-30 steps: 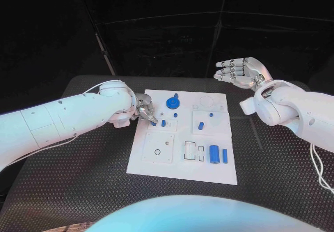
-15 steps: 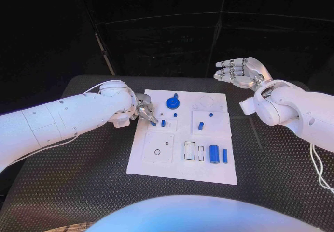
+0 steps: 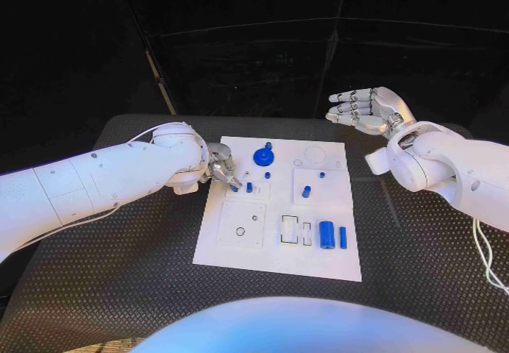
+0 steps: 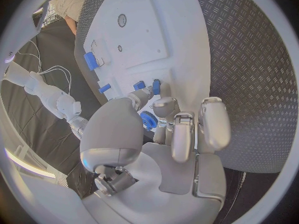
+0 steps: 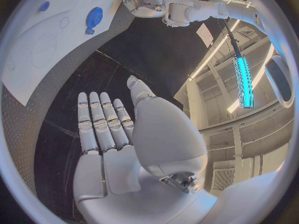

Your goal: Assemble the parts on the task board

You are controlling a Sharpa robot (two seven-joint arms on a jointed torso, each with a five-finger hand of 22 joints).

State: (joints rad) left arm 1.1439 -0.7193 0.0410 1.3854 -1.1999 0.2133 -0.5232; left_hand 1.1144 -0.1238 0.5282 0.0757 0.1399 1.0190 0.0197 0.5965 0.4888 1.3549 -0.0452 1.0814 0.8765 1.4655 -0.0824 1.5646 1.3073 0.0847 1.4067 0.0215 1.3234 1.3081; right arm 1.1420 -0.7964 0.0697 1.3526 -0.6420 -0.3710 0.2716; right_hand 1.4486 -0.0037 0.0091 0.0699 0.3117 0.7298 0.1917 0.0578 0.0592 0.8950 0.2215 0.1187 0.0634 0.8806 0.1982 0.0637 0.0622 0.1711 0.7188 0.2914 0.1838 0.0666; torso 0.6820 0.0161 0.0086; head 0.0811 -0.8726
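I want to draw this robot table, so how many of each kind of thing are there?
Blue gear: 1
Fat blue cylinder: 1
Thin blue rod: 1
Small blue pegs: 6, as far as the head view shows
White task board: 1
Robot hands, left hand and right hand: 2
Total: 12

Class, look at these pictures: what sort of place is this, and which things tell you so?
Probably a robotics test lab or demo stand. A white task board with small blue parts lies on a black, diamond-patterned table, dark screens stand behind it, and the right wrist view shows an industrial ceiling with strip lights.
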